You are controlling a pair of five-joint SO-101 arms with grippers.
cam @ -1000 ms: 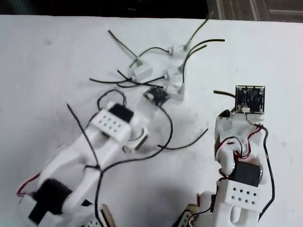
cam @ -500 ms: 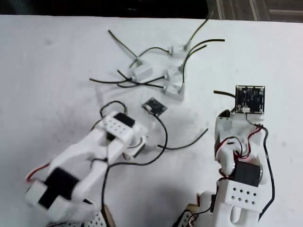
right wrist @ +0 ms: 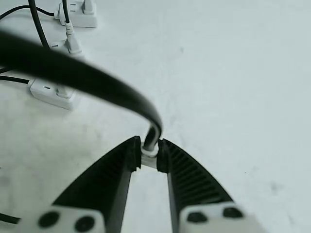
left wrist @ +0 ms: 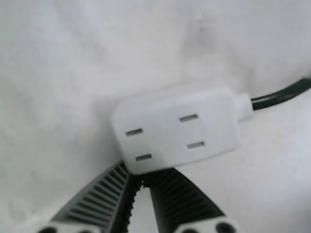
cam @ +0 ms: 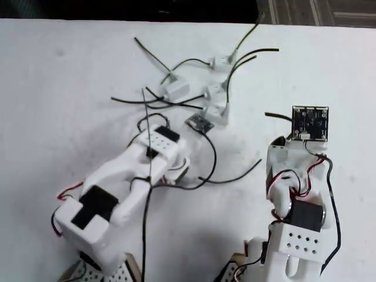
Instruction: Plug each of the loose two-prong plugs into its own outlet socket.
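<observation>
My left gripper (left wrist: 141,182) is shut on the edge of a white outlet socket block (left wrist: 180,136) that lies on the table with its slots facing up and a dark cord leaving one end. From above, that gripper (cam: 179,170) sits mid-table, and the block's cord (cam: 229,176) trails to the right. My right gripper (right wrist: 148,146) is shut on a small white two-prong plug (right wrist: 149,159), whose black cord (right wrist: 73,73) arches up and away. In the high view the right gripper (cam: 279,144) stands at the right side of the table.
Several other white socket blocks (cam: 176,88) (cam: 216,113) (cam: 222,61) lie in a tangle of black cords at the back centre. Three of them (right wrist: 51,92) (right wrist: 77,17) lie beyond the right gripper. The table's left and far right are bare.
The left arm has swung right and stretched toward the socket cluster, dragging the socket block's cord with it. The right arm has not moved.
</observation>
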